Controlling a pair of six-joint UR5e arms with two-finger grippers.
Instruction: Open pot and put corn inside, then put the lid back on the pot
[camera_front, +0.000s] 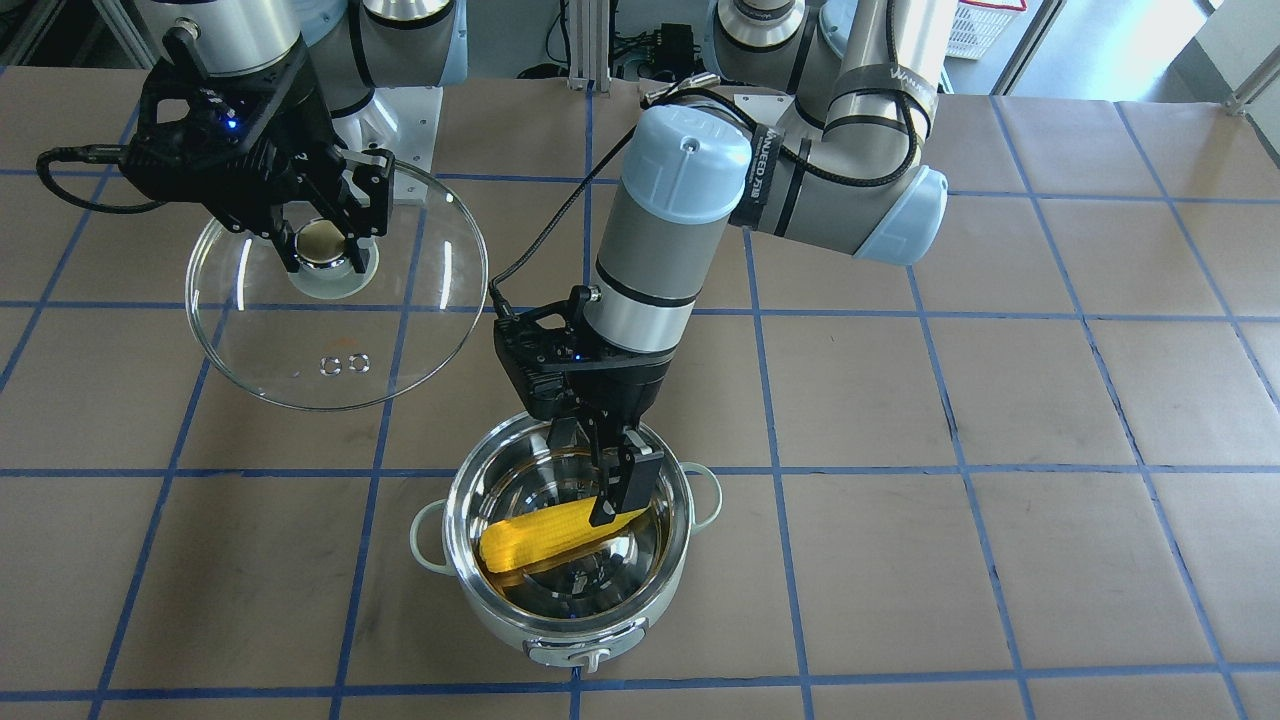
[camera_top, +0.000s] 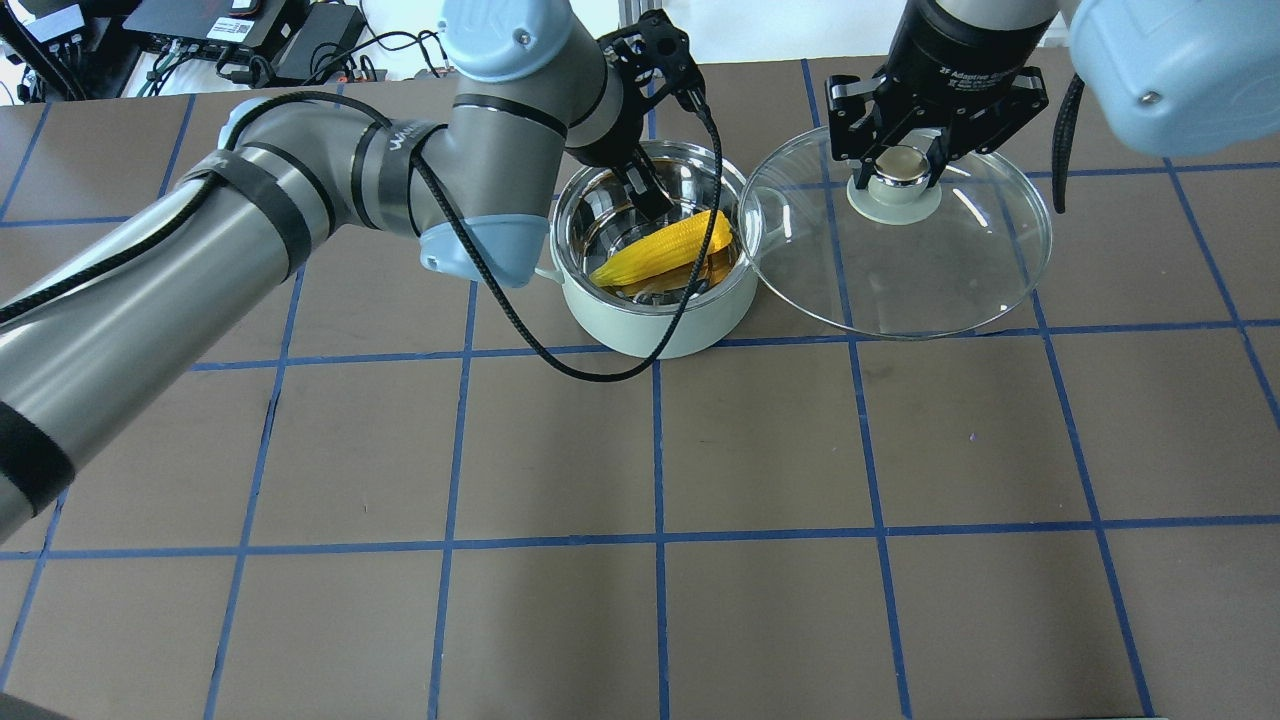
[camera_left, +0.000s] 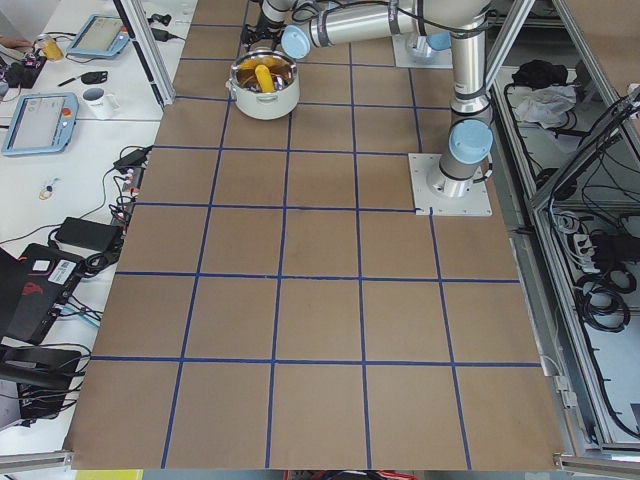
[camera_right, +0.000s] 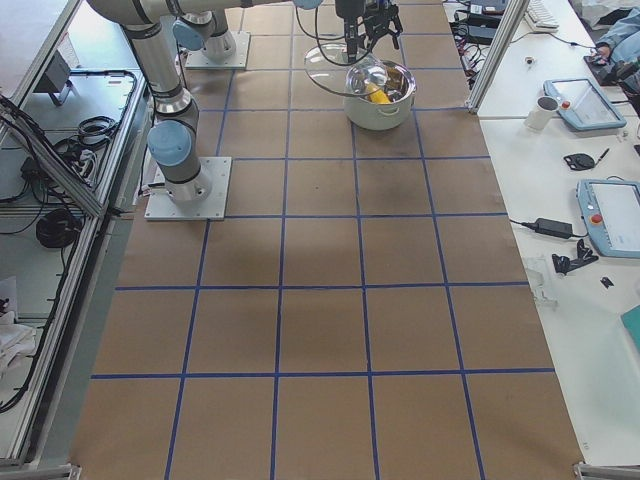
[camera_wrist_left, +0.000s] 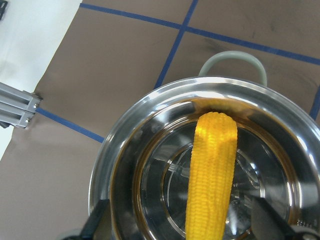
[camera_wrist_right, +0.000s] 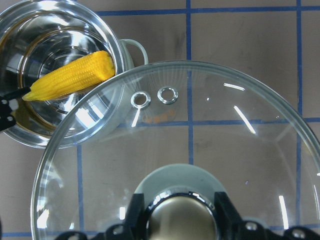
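Nearest the front-facing camera, the pot (camera_front: 500, 622) stands open on the table (camera_front: 1000, 400), its control knob toward that camera. Inside it lies the corn (camera_front: 545, 535), slanted across the steel bottom, with its thin end toward the robot's left. The left gripper (camera_wrist_left: 180, 222) is above the pot over that end. Its jaws are spread wide and touch nothing. Farther back, on the robot's right of the pot, the right gripper (camera_front: 322, 250) has its jaws clamped on the knob (camera_wrist_right: 180, 217) of the lid (camera_front: 400, 300). The glass dome hangs tilted above the table, and in the right wrist view its edge overlaps the pot's rim.
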